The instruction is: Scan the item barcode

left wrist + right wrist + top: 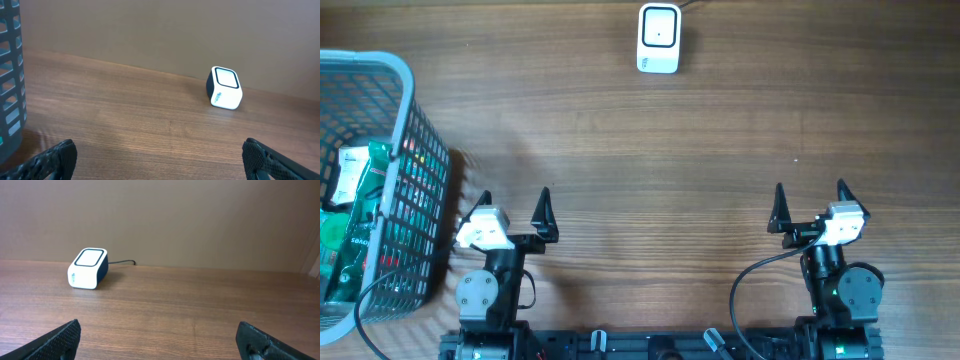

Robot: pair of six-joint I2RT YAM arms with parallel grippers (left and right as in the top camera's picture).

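Left fingers (543, 206): spread wide, as far apart as they are seen to go, nothing held between them. Tips are pointed toward the far side of the table (650, 150) and are kept clear of every object. In the left wrist view only the two dark, ribbed tips are seen, at the bottom corners of the frame, with bare wood between them.

Right fingers (779, 206): likewise fully spread and empty, tips aimed the same way. The same picture is given by the right wrist view: two dark tips low in the corners, wood grain between.

Both arms are drawn back at the near edge, well apart from each other.

Basket (420, 170): grey plastic mesh, set at the left edge of the table, just beside the left arm. Packets (355, 200), green and white, are piled inside it; no barcode can be made out at this size.

Scanner (658, 38): a small white box with a dark-framed window on top, stood at the far edge of the table, well apart from both sets of fingers and from the basket. A thin dark cable (122, 262) is trailed from its back.
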